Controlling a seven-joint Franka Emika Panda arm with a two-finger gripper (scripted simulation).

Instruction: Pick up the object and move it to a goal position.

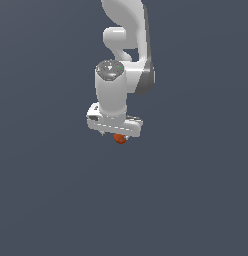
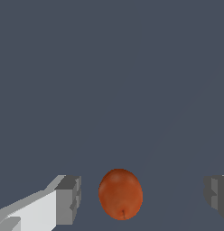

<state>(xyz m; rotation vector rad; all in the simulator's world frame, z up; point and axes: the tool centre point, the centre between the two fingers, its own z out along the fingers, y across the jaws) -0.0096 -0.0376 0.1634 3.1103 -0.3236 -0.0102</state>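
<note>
The object is a small orange-red ball (image 2: 120, 194), smooth, with a tiny dark mark near its lower end. In the wrist view it lies between my two grey fingertip pads (image 2: 68, 200), with clear gaps on both sides, so nothing grips it. My gripper (image 2: 143, 196) is open and straddles the ball. In the exterior view the white arm hangs straight down over the ball (image 1: 119, 139), which peeks out just under the gripper (image 1: 117, 135); the fingers themselves are mostly hidden by the hand there.
A plain dark grey-blue surface (image 1: 56, 200) fills both views. No other object, container or edge shows.
</note>
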